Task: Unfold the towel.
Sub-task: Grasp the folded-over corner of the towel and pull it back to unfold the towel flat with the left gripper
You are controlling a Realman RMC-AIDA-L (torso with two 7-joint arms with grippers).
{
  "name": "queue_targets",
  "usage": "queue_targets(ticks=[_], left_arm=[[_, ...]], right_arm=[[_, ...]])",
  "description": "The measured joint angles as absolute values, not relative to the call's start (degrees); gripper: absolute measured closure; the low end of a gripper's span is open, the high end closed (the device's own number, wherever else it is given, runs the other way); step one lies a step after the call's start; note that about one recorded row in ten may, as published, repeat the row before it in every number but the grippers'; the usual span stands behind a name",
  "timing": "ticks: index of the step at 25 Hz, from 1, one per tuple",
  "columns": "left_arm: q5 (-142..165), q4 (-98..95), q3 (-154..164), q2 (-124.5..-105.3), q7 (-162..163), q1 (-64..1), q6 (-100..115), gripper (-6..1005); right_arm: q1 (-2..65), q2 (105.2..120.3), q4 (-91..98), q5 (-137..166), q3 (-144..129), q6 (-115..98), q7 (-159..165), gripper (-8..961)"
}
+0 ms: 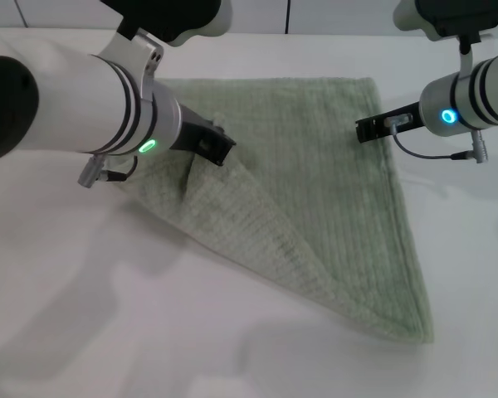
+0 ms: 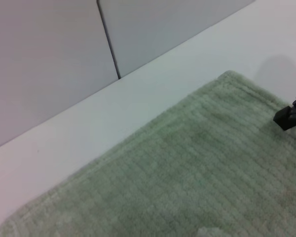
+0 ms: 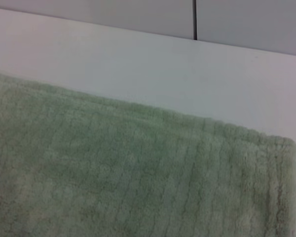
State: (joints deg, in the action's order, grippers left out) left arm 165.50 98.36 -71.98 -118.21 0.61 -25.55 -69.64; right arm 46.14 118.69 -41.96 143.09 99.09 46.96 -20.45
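Observation:
The pale green towel [image 1: 315, 199] lies on the white table, folded along a diagonal into a rough triangle with its point toward the front right. My left gripper [image 1: 214, 143] is raised over the towel's left part. It is shut on the folded upper layer, which puckers up into a ridge [image 1: 188, 176] below it. My right gripper [image 1: 367, 129] sits at the towel's right edge, just below the far right corner [image 1: 369, 83]. The left wrist view shows the towel [image 2: 197, 177] with the right gripper's [image 2: 290, 116] black tip over it. The right wrist view shows only the towel's far corner [image 3: 281, 148].
The white table [image 1: 108, 315] spreads around the towel on all sides. A grey panelled wall [image 2: 49, 59] rises behind the table's far edge. Both arms reach in from the sides, the left one bulky over the table's left part.

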Motion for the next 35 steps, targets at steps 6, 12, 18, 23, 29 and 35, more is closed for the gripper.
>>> queue_targets(ticks=[6, 12, 18, 23, 29, 35], left_arm=[[165.50, 99.66, -72.63, -118.21, 0.61, -24.06, -69.65, 925], [165.50, 100.81, -72.78, -118.21, 0.61, -23.14, -69.57, 919], [165.50, 101.55, -72.78, -118.21, 0.61, -22.58, -69.60, 912], [165.50, 102.20, -72.79, -118.20, 0.62, -22.12, -69.61, 907], [165.50, 102.39, -73.51, -118.14, 0.62, -21.50, -69.61, 901], [165.50, 102.44, -73.83, -118.12, 0.62, -21.10, -69.61, 895]], right_arm=[[46.15, 118.66, -41.81, 143.09, 99.10, 46.91, -20.42, 954], [46.33, 118.65, -41.22, 143.36, 99.07, 46.77, -20.40, 954], [46.49, 118.65, -40.79, 143.44, 99.05, 46.71, -20.39, 955], [46.60, 118.68, -40.77, 143.48, 99.05, 46.72, -20.36, 955], [46.60, 118.74, -40.70, 143.55, 99.05, 46.66, -20.30, 955], [46.64, 118.74, -40.60, 143.61, 99.05, 46.40, -20.30, 954]])
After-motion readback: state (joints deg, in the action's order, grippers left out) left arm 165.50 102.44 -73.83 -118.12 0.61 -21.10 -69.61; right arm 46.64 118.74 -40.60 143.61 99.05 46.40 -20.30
